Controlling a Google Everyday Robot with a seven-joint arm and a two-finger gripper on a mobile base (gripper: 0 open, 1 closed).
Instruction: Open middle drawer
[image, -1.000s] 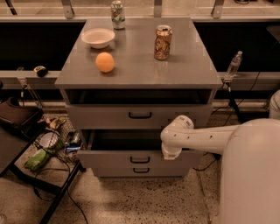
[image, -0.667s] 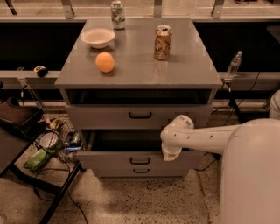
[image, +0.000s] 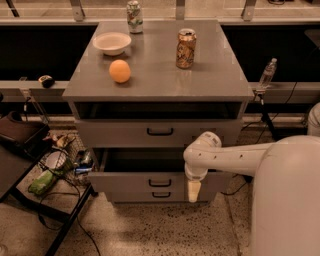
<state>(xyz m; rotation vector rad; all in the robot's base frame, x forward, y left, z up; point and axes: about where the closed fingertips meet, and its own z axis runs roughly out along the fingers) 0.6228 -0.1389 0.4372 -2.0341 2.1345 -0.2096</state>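
The grey cabinet (image: 210, 75) has three drawers. The middle drawer (image: 125, 182) stands pulled out toward me, with its small black bar handle (image: 160, 183) on the flat front and a dark opening above the front. The top drawer (image: 115, 133) is closed, and the bottom drawer's handle (image: 161, 194) shows just under the middle front. My gripper (image: 193, 192) hangs pointing down in front of the right part of the middle drawer front, to the right of the handle. My pale arm (image: 230, 157) reaches in from the right.
On the cabinet top stand a white bowl (image: 112, 42), an orange (image: 120, 71), a brown can (image: 185, 48) and a green-white can (image: 134, 9). A water bottle (image: 267, 73) stands at the right. A black stand (image: 30, 195), cables and clutter (image: 55, 165) crowd the floor at the left.
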